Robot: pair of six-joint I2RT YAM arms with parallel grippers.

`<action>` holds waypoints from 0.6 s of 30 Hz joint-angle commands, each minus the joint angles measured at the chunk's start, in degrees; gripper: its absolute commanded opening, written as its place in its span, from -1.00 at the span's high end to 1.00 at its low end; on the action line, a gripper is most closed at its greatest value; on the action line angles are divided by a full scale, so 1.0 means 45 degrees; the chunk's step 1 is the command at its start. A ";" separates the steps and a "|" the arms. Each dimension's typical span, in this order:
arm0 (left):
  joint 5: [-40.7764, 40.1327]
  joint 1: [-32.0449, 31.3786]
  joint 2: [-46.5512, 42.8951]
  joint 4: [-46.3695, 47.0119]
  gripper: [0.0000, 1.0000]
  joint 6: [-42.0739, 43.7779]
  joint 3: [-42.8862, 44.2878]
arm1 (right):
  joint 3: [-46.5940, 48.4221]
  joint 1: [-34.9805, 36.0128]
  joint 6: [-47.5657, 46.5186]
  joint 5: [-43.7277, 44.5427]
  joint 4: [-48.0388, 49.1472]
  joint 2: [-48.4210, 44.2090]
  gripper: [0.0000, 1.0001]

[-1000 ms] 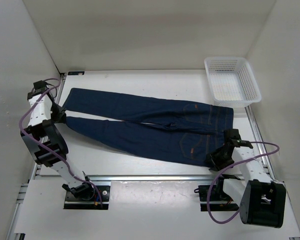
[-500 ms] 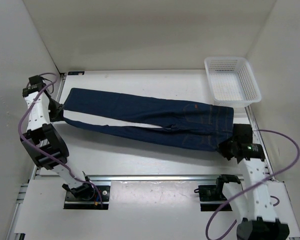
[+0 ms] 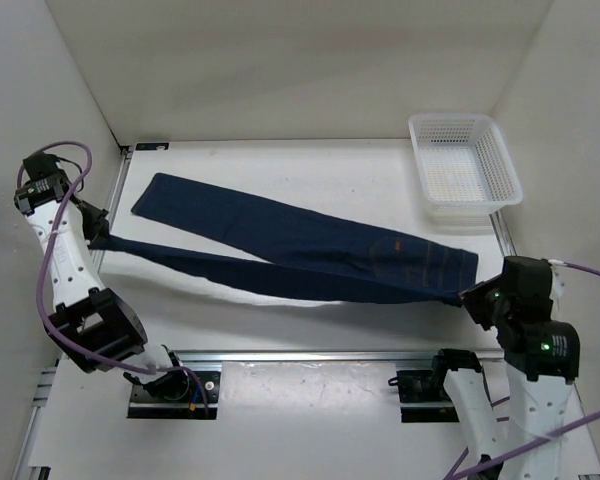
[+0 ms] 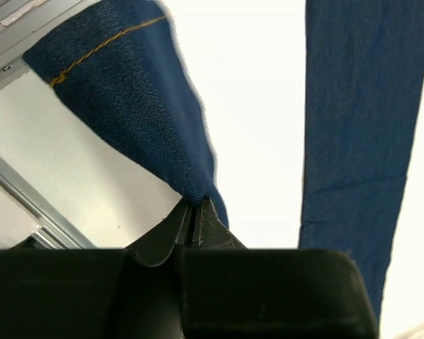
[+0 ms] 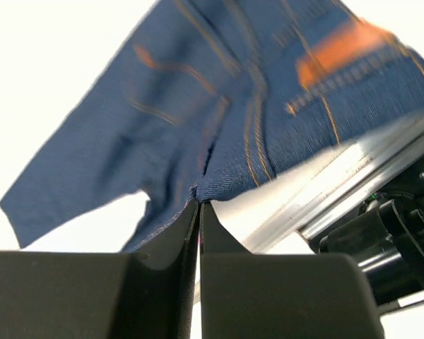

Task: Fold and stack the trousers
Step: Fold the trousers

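Denim trousers (image 3: 310,250) span left fingers (image 4: 171,227) to right fingers (image 5: 175,236), seemingly half-lifted.

We count one pair of trousers (image 3: 310,250) on the worktop (image 3: 280,170) and one white mesh basket (image 3: 508,165) at its far right corner. We count two arms, the left arm (image 3: 65,255) and the right arm (image 3: 540,345), and two grippers: the left gripper (image 3: 92,240) at the left edge, the right gripper (image 3: 467,297) at the right.

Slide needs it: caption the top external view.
Left tool and right tool hold blue jeans by leg hem and waistband; white mesh basket behind.
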 commanded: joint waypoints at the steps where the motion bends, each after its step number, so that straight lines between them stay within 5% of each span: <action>1: -0.0711 0.0257 -0.1014 0.0566 0.79 0.0350 -0.0112 | 0.1283 -0.0015 -0.0413 0.1800 -0.1923 -0.0131 1.00; 9: -0.0124 -0.0522 -0.1017 0.0995 0.79 0.0760 0.0218 | 0.1951 -0.0015 -0.1389 0.2269 -0.1596 0.0199 1.00; 18: -0.1255 -0.1752 0.2829 0.0782 0.79 0.0897 0.3397 | 0.1344 -0.0015 -0.2287 0.2855 0.1744 0.2796 1.00</action>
